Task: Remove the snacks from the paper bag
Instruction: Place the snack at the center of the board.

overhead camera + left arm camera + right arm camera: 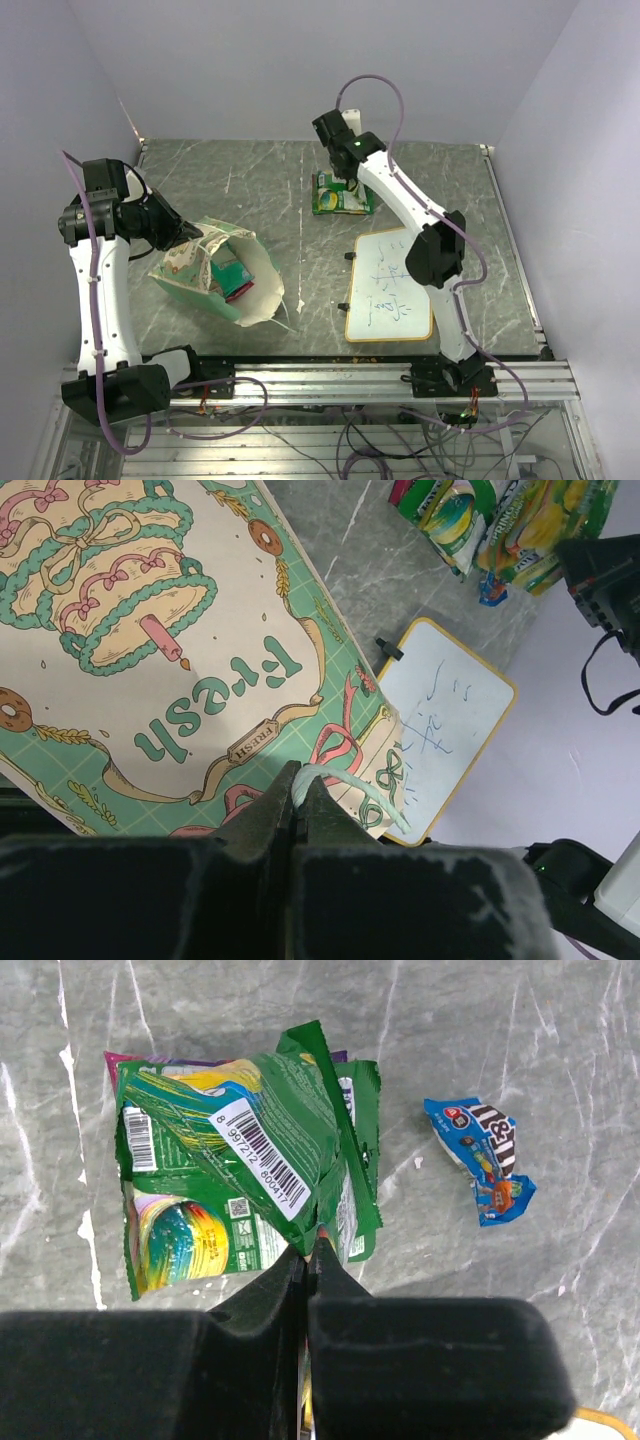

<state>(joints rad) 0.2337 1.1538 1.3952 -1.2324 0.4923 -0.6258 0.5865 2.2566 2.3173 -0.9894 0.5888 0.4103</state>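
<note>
A: Where does the unloading stand?

B: Partway, by my reading. The cream paper bag (pixel 215 272) with green patterned sides lies tipped over at about 8 o'clock on the grey marbled bench (pixel 260 180), its mouth gaping toward 4 o'clock. Glossy packets (pixel 232 274), green and pink-red, show inside it. I cannot count them.

A: And what is out?

B: A small pile at 12 o'clock, well apart from the bag: a green foil snack packet (pixel 240 1130) on top with more green under it, and a purple edge (pixel 115 1057) peeking out at 10 o'clock. A tiny blue wrapped candy (pixel 482 1160) lies on the bench at the pile's 3 o'clock.

A: Claws?

B: The left claw (pixel 299 780) is pinched tight on the bag's thin white string handle (pixel 345 780). The right claw (pixel 308 1252) is closed on the top green packet's corner, over the pile.

A: Left to do?

B: Set that packet down and fetch the packets in the bag. The white whiteboard (pixel 390 285) sits at 4 o'clock.
</note>
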